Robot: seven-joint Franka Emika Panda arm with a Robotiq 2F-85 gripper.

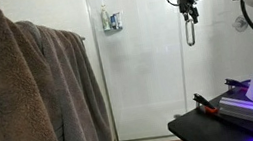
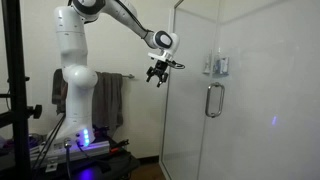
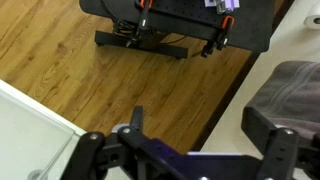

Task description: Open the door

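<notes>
The door [image 2: 255, 110] is a tall clear glass shower panel with a slim vertical chrome loop handle [image 2: 213, 100]. It stands shut in both exterior views [image 1: 211, 73], and the handle [image 1: 190, 33] shows there too. My gripper [image 2: 157, 75] hangs high in front of the glass, to the side of the handle and apart from it. In an exterior view the gripper [image 1: 190, 8] lines up just above the handle. In the wrist view its two fingers [image 3: 200, 130] are spread wide with nothing between them, over the wood floor.
Brown towels [image 1: 29, 95] hang on a rail beside the shower. A small bottle rack [image 1: 111, 22] sits on the white wall behind the glass. A black table [image 1: 216, 128] stands under the lit robot base [image 2: 75, 100].
</notes>
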